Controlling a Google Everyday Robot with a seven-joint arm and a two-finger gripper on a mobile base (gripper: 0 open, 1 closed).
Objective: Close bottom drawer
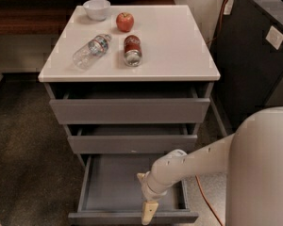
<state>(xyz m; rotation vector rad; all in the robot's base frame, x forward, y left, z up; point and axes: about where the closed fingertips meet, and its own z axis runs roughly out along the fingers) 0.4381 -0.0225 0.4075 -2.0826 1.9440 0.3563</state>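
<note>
The bottom drawer (114, 185) of the white-topped cabinet (179, 55) stands pulled far out, and its shallow grey inside shows empty. Its flat front (99, 217) lies at the lower edge of the view. My gripper (148, 210) hangs at the end of the white arm (188, 161), which reaches in from the right. The gripper sits over the drawer's front edge, a little right of its middle, with its tip pointing down. Whether it touches the front I cannot tell.
The top drawer (129, 109) and the middle drawer (132, 143) stand slightly out. On the cabinet top are a white bowl (96, 8), an apple (125, 21), a lying plastic bottle (90, 51) and a lying can (132, 50). A dark cabinet (254, 55) stands at the right, with an orange cable (205, 199) on the floor.
</note>
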